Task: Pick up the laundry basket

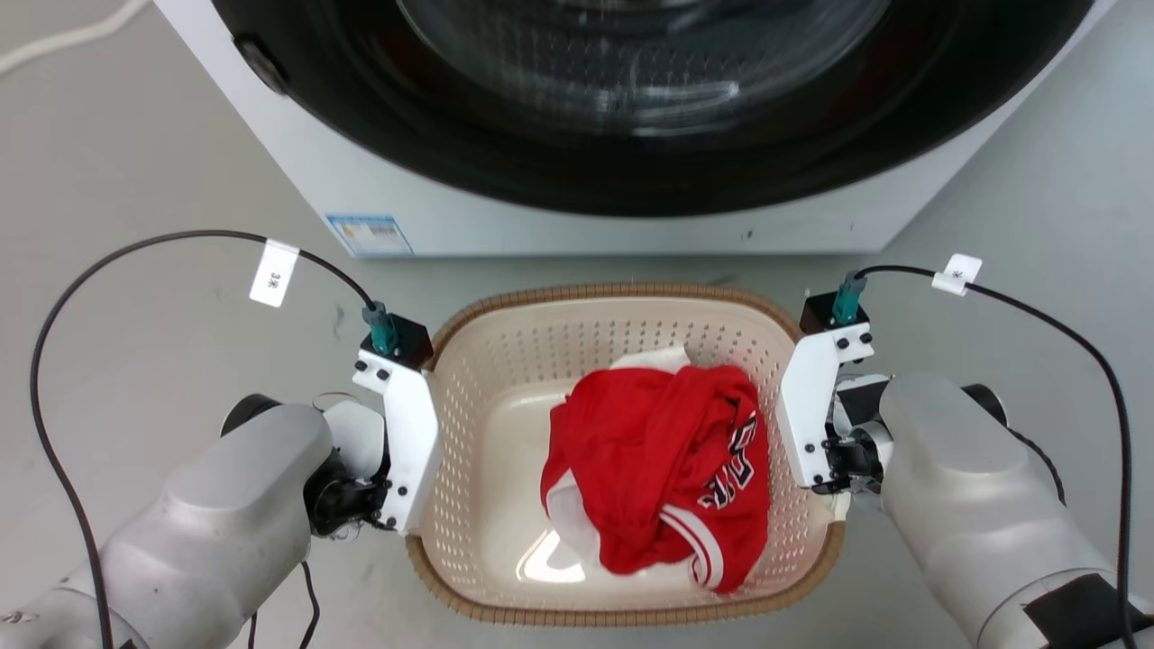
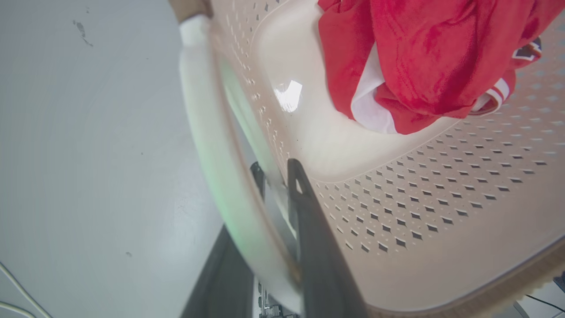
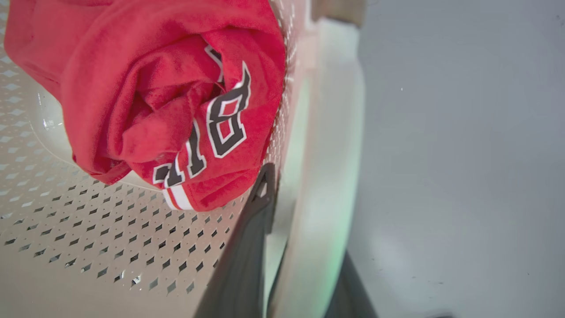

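Plainly, in the head view the laundry basket [image 1: 631,293] sits just before the washer [image 1: 379,180]. Left wrist view: the left gripper [image 2: 273,185] pinches its handle [image 2: 198,110], fingers narrow. Right wrist view: the right gripper [image 3: 287,207] grips likewise. Both should rise together, level, keeping the red jersey [image 3: 132,88] inside.

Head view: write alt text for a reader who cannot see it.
A cream, brown-rimmed basket holding a crumpled red garment, seen from above in front of a white washer. The left arm and right arm flank it, wrists against its two sides.
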Robot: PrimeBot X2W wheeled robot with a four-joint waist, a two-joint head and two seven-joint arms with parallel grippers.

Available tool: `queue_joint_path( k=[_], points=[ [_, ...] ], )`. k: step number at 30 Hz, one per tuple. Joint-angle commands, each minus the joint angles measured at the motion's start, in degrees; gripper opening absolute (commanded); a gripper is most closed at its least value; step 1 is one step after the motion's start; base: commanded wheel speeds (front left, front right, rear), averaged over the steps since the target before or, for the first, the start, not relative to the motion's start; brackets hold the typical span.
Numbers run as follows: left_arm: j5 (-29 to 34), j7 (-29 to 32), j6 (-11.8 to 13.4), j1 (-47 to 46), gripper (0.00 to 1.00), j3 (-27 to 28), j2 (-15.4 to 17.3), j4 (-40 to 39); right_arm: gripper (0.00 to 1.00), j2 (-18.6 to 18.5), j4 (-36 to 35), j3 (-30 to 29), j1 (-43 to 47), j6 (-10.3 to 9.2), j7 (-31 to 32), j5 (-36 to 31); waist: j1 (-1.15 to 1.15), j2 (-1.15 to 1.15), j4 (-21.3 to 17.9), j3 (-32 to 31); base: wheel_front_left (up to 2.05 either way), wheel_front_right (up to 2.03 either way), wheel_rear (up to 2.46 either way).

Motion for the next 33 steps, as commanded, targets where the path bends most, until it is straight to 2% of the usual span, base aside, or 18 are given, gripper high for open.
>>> queue_joint_path(
  k=[1, 8, 17, 33],
  points=[
    [-0.2, 1.8, -0.5, 1.3, 0.0, -0.5, 0.6, -0.6, 0.0, -0.8, -0.6, 0.7, 0.5, 0.0, 0.8, 0.6, 0.01, 0.0, 0.2, -5.8, 0.0, 0.0, 0.0],
    [-1.5, 9.2, -0.6, 4.0, 0.0, -0.6, 0.2, -1.7, 0.0, -0.8, -0.2, 2.5, 1.9, 0.0, 5.0, 3.1, 0.01, 0.0, 0.7, -13.4, 0.0, 0.0, 0.0],
    [-4.4, 13.3, -0.6, 7.2, 0.0, -0.6, -1.4, -2.1, 0.0, -0.6, 0.5, 3.4, 4.7, 0.01, 7.8, 5.5, 0.01, 0.0, 1.4, -19.8, 0.0, 0.0, 0.0],
    [-5.8, 18.7, -0.6, 5.5, 0.0, -0.5, -2.7, -0.3, 0.0, -0.6, 1.8, 3.8, 6.8, 0.01, 10.8, 7.7, 0.01, 0.0, 1.3, -24.2, 0.0, 0.0, 0.0]
  ],
)
